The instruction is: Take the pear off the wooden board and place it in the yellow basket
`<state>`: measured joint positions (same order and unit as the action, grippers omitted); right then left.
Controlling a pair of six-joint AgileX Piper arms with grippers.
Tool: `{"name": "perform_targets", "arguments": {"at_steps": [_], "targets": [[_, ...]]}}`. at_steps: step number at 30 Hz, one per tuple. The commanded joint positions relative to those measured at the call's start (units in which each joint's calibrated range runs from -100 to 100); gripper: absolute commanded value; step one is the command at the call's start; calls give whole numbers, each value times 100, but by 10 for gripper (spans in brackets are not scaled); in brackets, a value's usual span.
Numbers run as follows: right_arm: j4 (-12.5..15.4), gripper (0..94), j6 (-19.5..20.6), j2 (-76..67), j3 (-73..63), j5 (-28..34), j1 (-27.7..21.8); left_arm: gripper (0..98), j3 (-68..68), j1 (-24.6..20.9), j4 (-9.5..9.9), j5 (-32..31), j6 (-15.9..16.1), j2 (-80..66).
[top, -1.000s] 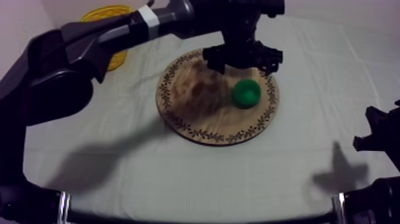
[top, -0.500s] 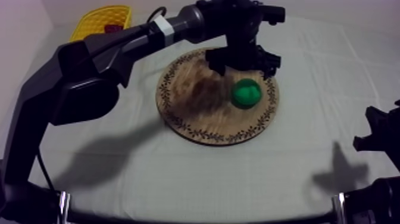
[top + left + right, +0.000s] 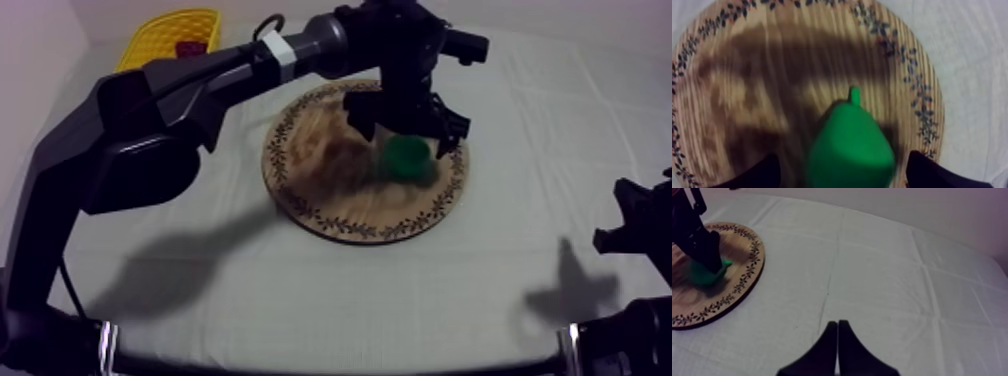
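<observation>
From above, the left gripper (image 3: pixel 407 133) hangs over the pear (image 3: pixel 407 158), which lies on the wooden board (image 3: pixel 320 180). The left wrist view adds that its fingers (image 3: pixel 754 172) stand wide apart, a gap at each side of the pear, gripping nothing. The yellow basket (image 3: pixel 150 40) at the worktop's (image 3: pixel 500 290) far left corner holds a small red fruit (image 3: pixel 187 47). The right gripper (image 3: pixel 837 323) is closed and empty.

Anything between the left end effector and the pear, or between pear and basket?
Nothing visible. The left end effector is open, straddling the pear on the wooden board. The cloth between board and yellow basket looks bare; a small red fruit sits inside the basket.
</observation>
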<state>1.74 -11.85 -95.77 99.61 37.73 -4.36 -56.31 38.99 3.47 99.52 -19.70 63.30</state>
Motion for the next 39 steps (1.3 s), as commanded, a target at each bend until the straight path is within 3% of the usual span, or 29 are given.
{"name": "perform_targets", "arguments": {"at_steps": [1,12,29,39], "targets": [[-1,5,1,1,5,1,0,941,121,36,-55,14,-39,4],[-1,5,5,1,5,1,0,947,-44,3,-406,31,-130,129],[-1,5,5,1,5,1,0,921,-408,-245,-849,32,412,421],[-1,5,5,1,5,1,0,909,-358,-271,-1200,32,440,477]]}}
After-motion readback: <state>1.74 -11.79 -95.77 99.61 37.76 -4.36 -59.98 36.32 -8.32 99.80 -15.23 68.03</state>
